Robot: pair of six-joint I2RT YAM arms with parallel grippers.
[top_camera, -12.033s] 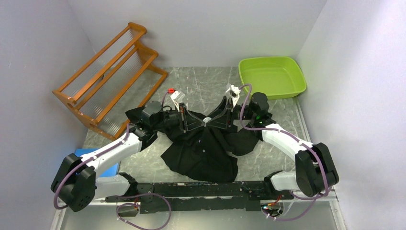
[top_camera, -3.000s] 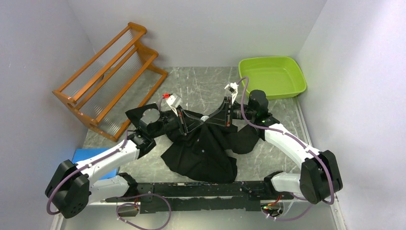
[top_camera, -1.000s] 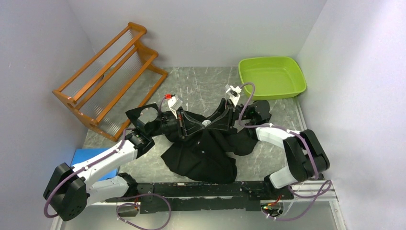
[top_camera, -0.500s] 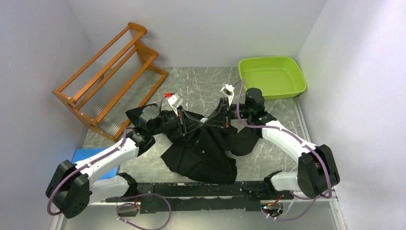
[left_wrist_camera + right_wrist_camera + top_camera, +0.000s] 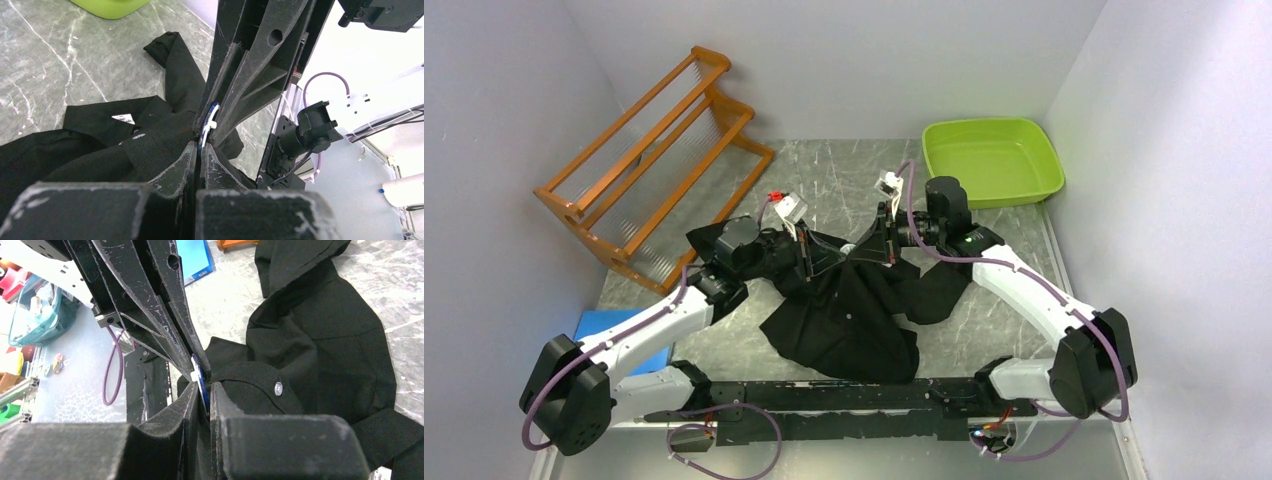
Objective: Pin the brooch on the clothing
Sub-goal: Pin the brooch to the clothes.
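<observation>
The shirt [image 5: 854, 320] is made of matt black cloth. The brooch [image 5: 200, 377] is finished in glossy blue. The right gripper [image 5: 201, 390] is moulded in scuffed matt black plastic. The table [image 5: 844, 175] is surfaced in smooth grey marbling, and the tub [image 5: 994, 160] is formed of shiny green plastic.

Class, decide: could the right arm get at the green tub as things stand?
Probably yes: the tub sits just beyond the right gripper, with only bare table between. But its jaws are pinching the brooch, so it's busy.
</observation>
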